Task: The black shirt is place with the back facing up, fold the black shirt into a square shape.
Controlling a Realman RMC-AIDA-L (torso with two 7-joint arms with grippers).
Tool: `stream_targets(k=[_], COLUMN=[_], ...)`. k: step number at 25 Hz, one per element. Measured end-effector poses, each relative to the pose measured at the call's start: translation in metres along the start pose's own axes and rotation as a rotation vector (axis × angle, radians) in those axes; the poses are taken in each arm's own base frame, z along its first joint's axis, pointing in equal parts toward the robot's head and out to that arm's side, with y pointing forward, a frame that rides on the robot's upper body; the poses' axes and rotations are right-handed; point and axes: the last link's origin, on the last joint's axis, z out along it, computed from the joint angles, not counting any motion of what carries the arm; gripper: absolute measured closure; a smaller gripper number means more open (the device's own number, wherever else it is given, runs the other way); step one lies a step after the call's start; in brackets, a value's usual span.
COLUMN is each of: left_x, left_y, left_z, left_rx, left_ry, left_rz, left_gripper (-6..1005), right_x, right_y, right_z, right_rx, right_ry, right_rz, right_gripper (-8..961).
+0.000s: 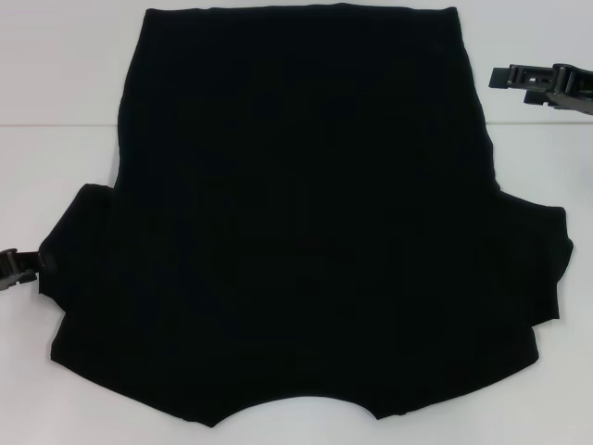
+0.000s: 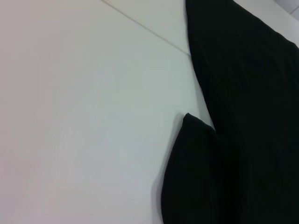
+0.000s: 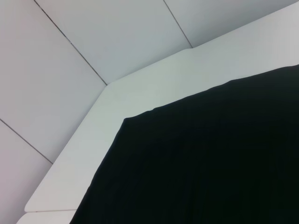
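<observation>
White table (image 1: 56,167) carries the black shirt (image 1: 296,232), spread flat, centred. Left gripper (image 1: 20,267) touches its left sleeve; right gripper (image 1: 537,82) hovers beside the far hem. The left claw is part open, the right fully open.

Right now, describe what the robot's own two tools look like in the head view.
Both tools are black, hard-edged plastic. The right tool shows flat, blocky stacked segments with notched edges, reaching in from the right edge. Only the tip of the left tool shows at the left edge: a black, ridged piece beside the black shirt. No cables or markings visible.

Overhead head view, close wrist views
</observation>
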Motion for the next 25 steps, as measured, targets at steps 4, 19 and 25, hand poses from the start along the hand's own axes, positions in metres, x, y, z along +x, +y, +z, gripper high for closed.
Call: stream_targets(k=[4,19,25], left_x=[-0.001,-0.005,-0.005], left_y=[0.0,0.007,0.008], left_z=[0.004,0.012,0.012], left_rx=[0.003,0.008,0.0], left_ry=[-0.008,-0.059,-0.063], left_rz=[0.002,0.041,0.032], left_gripper=[631,637,838], right_x=[0.0,0.0,-0.001], right_y=[-0.001,-0.002,-0.003], right_z=[0.0,-0.002,-0.004], right_rx=[0.001,0.004,0.0], right_ry=[-0.001,-0.004,-0.013], right_rz=[0.001,0.002,0.014], right_gripper=[66,66,66])
